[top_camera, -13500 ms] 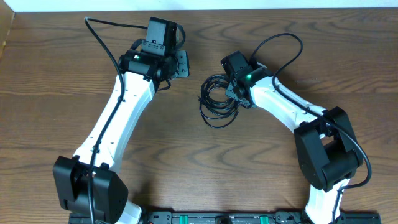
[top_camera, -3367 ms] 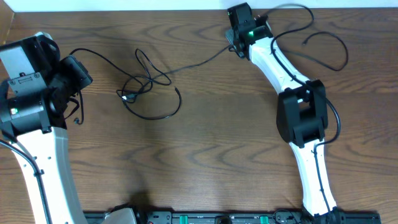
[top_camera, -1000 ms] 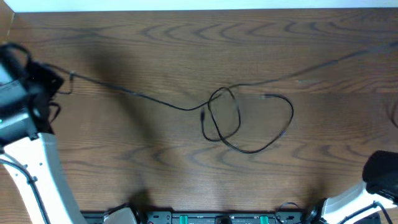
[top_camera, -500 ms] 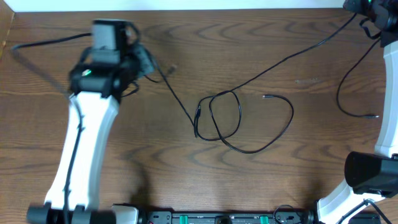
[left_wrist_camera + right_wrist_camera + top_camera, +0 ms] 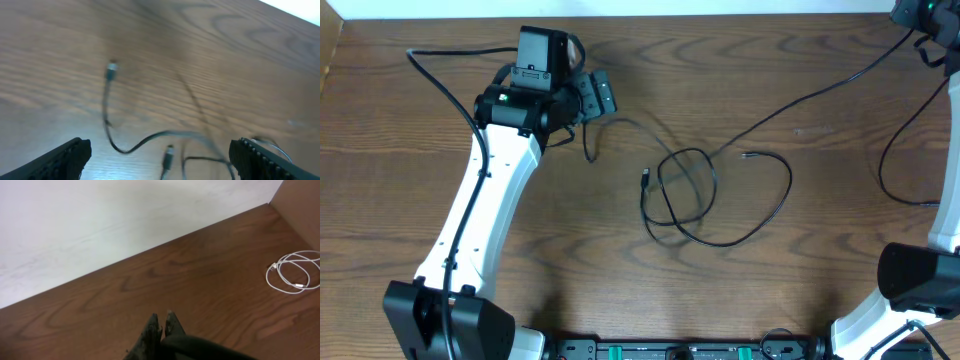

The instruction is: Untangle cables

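- Cables [image 5: 720, 243] lie in the middle of the tabletop [image 5: 620, 300] as one loose loop crossing over itself, with a small plug [image 5: 645, 178] at its left edge.
- From the loop, one strand [image 5: 820, 90] runs on a long diagonal to the far right corner, where the right arm [image 5: 945, 130] ends.
- Right jaws are pressed together in the right wrist view. A black cord shows between them there, and overhead the strand leads straight to them, so I judge they are pinching it.
- Left jaws are spread wide with nothing between them.
- A short loose end [image 5: 588, 150] lies just beside the left jaws. The crossed loop is further out toward the centre, to the right of the left arm [image 5: 490, 200].
- The left arm is much the nearer to both the loose end and the crossing, so the next pick looks to be its job.
- The left wrist view, though blurred, shows the loose end's plug [image 5: 111, 65] and a second plug [image 5: 169, 150] that overhead barely resolves.
- Only the right wrist view shows a white cord [image 5: 295, 271], coiled by itself on the tabletop well apart from the black ones.
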### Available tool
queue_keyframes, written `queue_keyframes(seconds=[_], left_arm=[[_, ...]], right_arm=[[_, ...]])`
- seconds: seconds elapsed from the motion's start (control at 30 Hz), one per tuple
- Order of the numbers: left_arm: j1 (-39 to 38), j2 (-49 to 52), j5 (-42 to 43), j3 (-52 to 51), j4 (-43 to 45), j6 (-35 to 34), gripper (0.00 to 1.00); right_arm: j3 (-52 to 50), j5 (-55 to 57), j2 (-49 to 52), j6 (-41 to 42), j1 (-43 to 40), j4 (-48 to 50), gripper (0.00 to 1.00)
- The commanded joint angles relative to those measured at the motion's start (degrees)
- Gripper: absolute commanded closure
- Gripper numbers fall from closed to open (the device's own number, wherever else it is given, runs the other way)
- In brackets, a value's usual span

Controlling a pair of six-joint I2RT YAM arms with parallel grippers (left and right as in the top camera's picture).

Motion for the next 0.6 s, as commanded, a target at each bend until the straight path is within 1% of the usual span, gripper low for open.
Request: queue_keyframes(seconds=[0.0,0.03,0.13,0.33,0.4,0.47,0.53,0.57], left_arm=[[-0.4,-0.8,7.6,1.9,0.9,2.6,0.06],[-0.9,-0.7,8.4,1.8,0.6,2.6,0.06],[-3.8,0.0,8.3,1.8,-0.3,-1.2,0.06],[-15.0,4.6,8.1,1.8,0.2,-3.9,0.06],[-18.3,7.1,7.3,1.8,-0.1,-3.7,0.06],[-20.4,9.1,5.3,1.8,-0.2,-1.8,0.06],[-22.4,11.8,2.1,1.8,0.4,1.6,0.05],[-22.6,12.7,0.9,1.8,0.8,1.3,0.06]], right_arm=[[0.0,0.7,0.5,-1.0,0.0,-0.3,0.99],[0.0,0.7,0.5,-1.0,0.0,-0.5,0.99],[0.0,0.7,0.5,-1.0,0.0,-0.7,0.99],[0.0,1.4,0.5,-1.0,0.0,-0.9,0.99],[0.0,1.4,0.5,-1.0,0.0,-0.9,0.99],[0.0,1.3,0.5,-1.5,0.0,-1.0,0.99],[0.0,1.4,0.5,-2.8,0.0,-1.5,0.99],[0.0,1.5,0.5,-3.3,0.0,-1.8,0.99]])
